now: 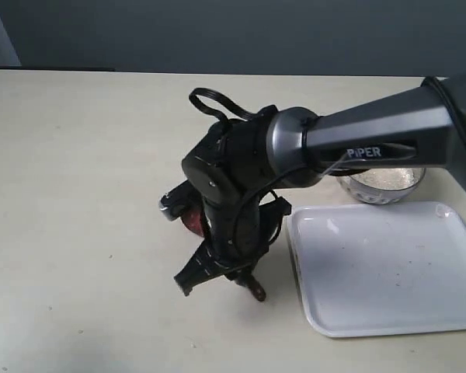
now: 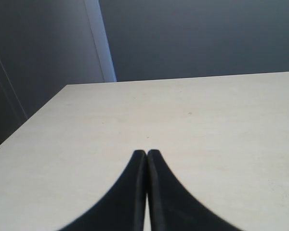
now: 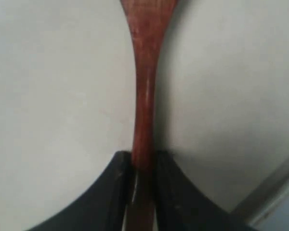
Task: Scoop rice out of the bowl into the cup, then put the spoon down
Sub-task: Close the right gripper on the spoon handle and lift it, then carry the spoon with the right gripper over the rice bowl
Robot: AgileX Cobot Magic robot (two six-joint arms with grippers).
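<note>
The wooden spoon (image 3: 145, 72) lies on the pale table, and its thin handle runs between my right gripper's (image 3: 144, 156) fingers, which press on both sides of it. In the exterior view the right arm reaches to the table's middle with the gripper (image 1: 221, 280) pointing down. The spoon's reddish scoop (image 1: 193, 221) shows beside the wrist. The shiny bit (image 1: 169, 208) next to it is part of the gripper; the arm hides the cup. The steel bowl (image 1: 384, 183) holding white rice (image 1: 388, 177) stands behind the tray. My left gripper (image 2: 147, 153) is shut over bare table.
A white rectangular tray (image 1: 384, 268) lies at the right front, close to the right gripper. The right arm's grey link (image 1: 365, 132) crosses above the bowl. A dark wall stands beyond the table's far edge (image 1: 101, 71).
</note>
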